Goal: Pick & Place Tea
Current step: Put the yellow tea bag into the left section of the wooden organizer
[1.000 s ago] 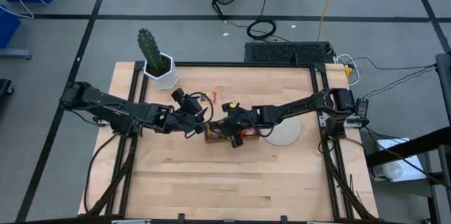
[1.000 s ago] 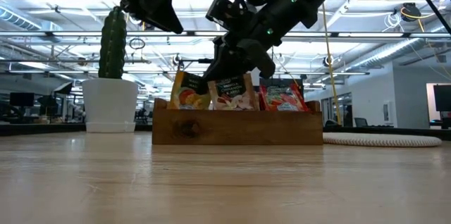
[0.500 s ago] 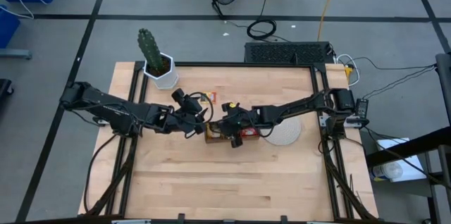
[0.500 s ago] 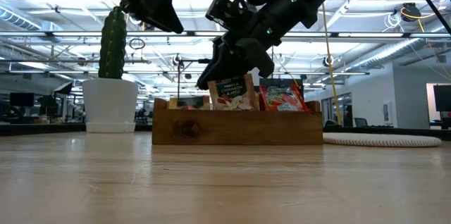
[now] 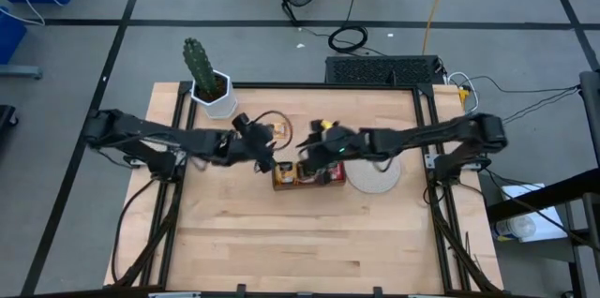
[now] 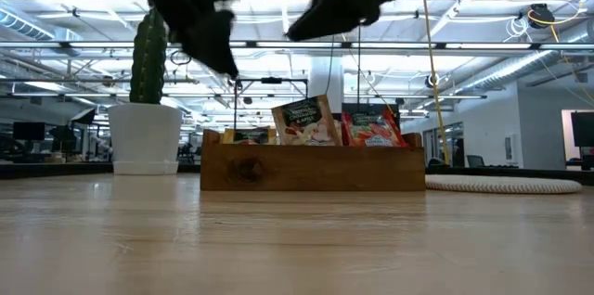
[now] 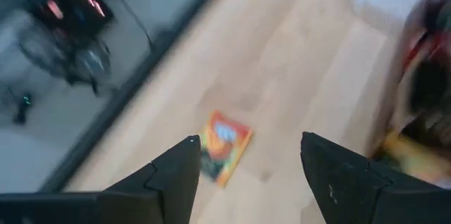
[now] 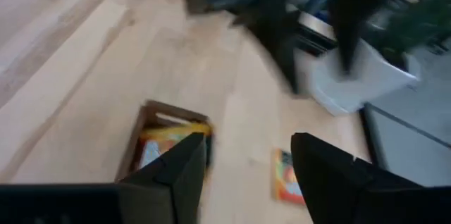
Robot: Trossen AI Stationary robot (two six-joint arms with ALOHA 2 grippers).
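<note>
Moved since earlier: the right arm has lifted off the brown three-compartment wooden tray (image 5: 307, 183); the right gripper (image 5: 315, 151), which was down among the sachets, now hangs above the tray's far edge, and the left gripper (image 5: 262, 152) is still at the tray's left.
Right gripper: its two dark fingers (image 8: 184, 172) stand apart with nothing between them; the tray with a yellow-orange sachet (image 8: 169, 138) upright in its end compartment shows beyond them.
Left gripper: fingers (image 7: 177, 175) spread wide and empty, hovering over the bare wooden table (image 5: 300, 242).
Tea in tray: in the low view, a yellow-orange sachet sits low in the left compartment (image 6: 243, 134), a tan sachet (image 6: 304, 121) leans up from the middle one, and a red sachet (image 6: 372, 129) stands in the right one; three colours visible, the count behind each cannot be told.
Tea on table: one orange-and-dark sachet (image 7: 224, 146) lies flat on the wood just far-left of the tray, between the left gripper's fingers in the left wrist view and below them, untouched.
Writing: print on the sachets is too small to read.
Others: one round whitish disc (image 5: 375, 175) just right of the tray; one green cactus in a white pot (image 5: 206, 78) at the far left corner.
</note>
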